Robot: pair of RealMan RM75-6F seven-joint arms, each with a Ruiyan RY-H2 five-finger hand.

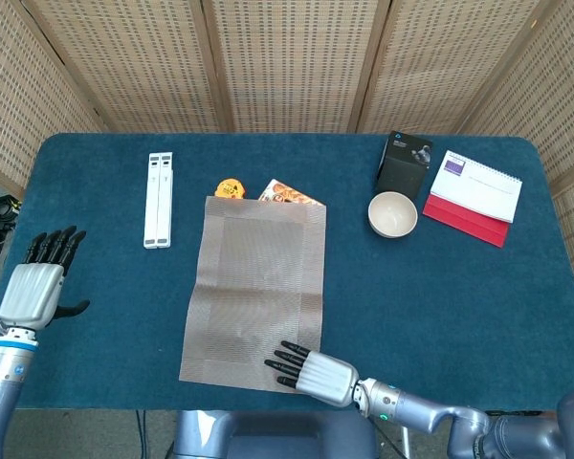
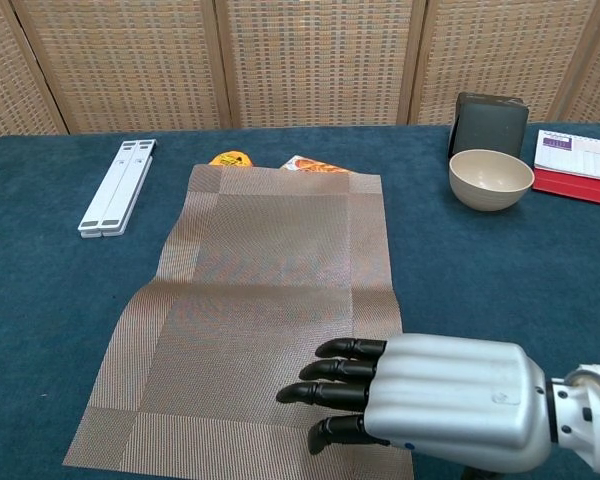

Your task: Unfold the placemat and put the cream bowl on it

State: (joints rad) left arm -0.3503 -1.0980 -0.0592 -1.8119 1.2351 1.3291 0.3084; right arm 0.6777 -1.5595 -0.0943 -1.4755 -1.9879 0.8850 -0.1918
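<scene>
Placemat (image 1: 256,290) lay unfolded and flat on the blue bench (image 1: 478,287), its far edge overlapping two small orange packets (image 1: 289,194). Cream bowl (image 1: 392,213) stood upright off the mat, well apart to its right, just in front of a dark box (image 1: 403,163) and beside a red-and-white notepad (image 1: 476,196). Right hand (image 2: 430,400) hovered over the mat's near right corner, fingers (image 2: 332,369) stretched toward the left, slightly apart, grasping nothing; contact with the mat could not be told. Left hand (image 1: 36,284) hung at the bench's left edge, fingers extended, thumb out, released and empty. White folded stand (image 1: 158,199) lay left of the mat
</scene>
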